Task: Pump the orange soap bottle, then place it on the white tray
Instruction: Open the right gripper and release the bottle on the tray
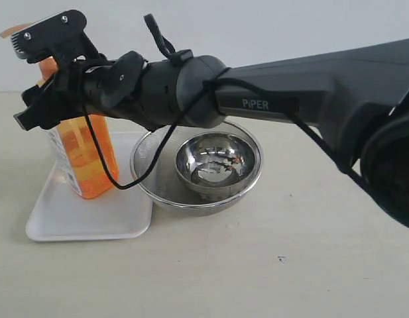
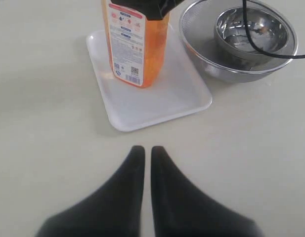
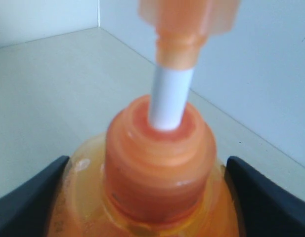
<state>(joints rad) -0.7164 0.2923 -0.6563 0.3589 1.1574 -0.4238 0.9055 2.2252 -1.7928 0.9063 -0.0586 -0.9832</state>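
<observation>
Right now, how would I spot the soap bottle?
On the pale table, find the white tray beside the steel mesh bowl. The orange soap bottle stands on it: the only tall, translucent orange thing, with a pump top.

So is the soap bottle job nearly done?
Nearly. The orange soap bottle already stands upright on the white tray. The right tool sits either side of its shoulders; whether it's gripping isn't clear. Left to do: release and pull away. Whether it was pumped can't be seen.
</observation>
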